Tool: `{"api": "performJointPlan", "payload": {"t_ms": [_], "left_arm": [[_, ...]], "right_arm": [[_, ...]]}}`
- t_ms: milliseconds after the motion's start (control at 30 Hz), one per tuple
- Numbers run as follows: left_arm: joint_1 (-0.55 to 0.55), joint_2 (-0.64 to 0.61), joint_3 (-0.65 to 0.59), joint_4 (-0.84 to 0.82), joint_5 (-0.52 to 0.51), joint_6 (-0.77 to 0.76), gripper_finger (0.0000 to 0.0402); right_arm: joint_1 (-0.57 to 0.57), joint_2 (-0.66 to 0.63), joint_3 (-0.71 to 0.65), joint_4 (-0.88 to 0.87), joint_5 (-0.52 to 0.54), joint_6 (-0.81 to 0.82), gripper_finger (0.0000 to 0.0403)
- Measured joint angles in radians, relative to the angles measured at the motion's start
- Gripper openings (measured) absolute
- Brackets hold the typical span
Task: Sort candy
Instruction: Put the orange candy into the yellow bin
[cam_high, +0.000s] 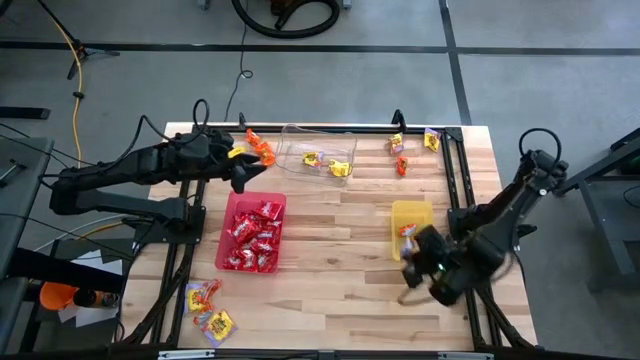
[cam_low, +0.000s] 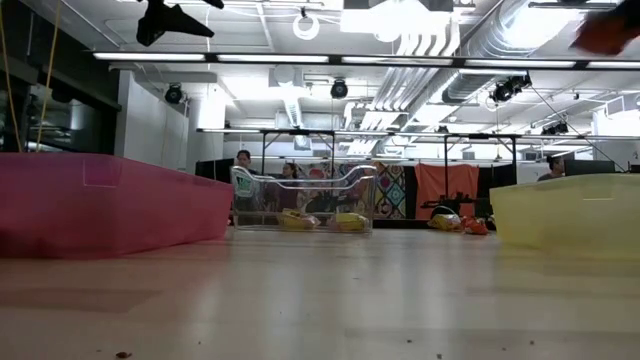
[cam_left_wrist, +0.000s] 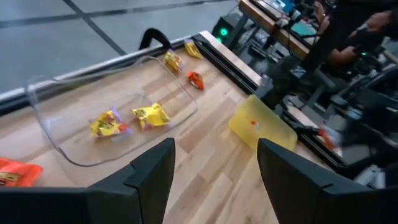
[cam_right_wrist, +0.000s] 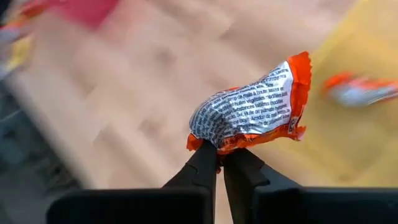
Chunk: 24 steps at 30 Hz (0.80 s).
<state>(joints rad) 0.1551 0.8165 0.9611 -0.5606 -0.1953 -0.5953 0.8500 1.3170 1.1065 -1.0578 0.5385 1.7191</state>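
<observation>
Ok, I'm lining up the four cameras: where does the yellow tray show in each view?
High view: yellow tray right of centre, beside the right gripper.
Low view: its wall fills the right edge.
Left wrist view: tilted yellow slab at centre right.
Right wrist view: blurred yellow, upper right, behind the held candy.
Shared landmark: the clear tray, absent only from the right wrist view.
</observation>
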Motion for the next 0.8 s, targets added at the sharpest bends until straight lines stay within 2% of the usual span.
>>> {"api": "performJointPlan", "payload": {"t_ms": [67,167,267,367,567,667,800], "left_arm": [[-0.001,0.001,0.000,-0.001,0.023,-0.021,0.0216],[-0.002,0.001,0.000,-0.002,0.070,-0.032,0.0216],[-0.016,0.001,0.000,-0.003,0.087,-0.032,0.0216],[-0.035,0.001,0.000,-0.003,0.088,-0.032,0.0216],[-0.057,0.001,0.000,-0.003,0.081,-0.031,0.0216],[-0.058,0.001,0.000,-0.003,0.071,-0.031,0.0216],[-0.058,0.001,0.000,-0.003,0.078,-0.058,0.0216]], "right_arm": [[-0.058,0.001,-0.016,-0.059,-0.024,0.000,0.0009],[-0.144,0.005,-0.067,-0.116,-0.125,0.001,0.0006],[-0.218,0.005,-0.123,-0.115,-0.196,0.012,0.0009],[-0.277,0.005,-0.160,-0.072,-0.217,0.006,0.0024],[-0.326,0.005,-0.166,-0.062,-0.219,-0.027,0.0108],[-0.334,0.005,-0.166,-0.096,-0.264,-0.027,0.0155],[-0.334,-0.003,-0.167,-0.096,-0.303,-0.053,0.0191]]}}
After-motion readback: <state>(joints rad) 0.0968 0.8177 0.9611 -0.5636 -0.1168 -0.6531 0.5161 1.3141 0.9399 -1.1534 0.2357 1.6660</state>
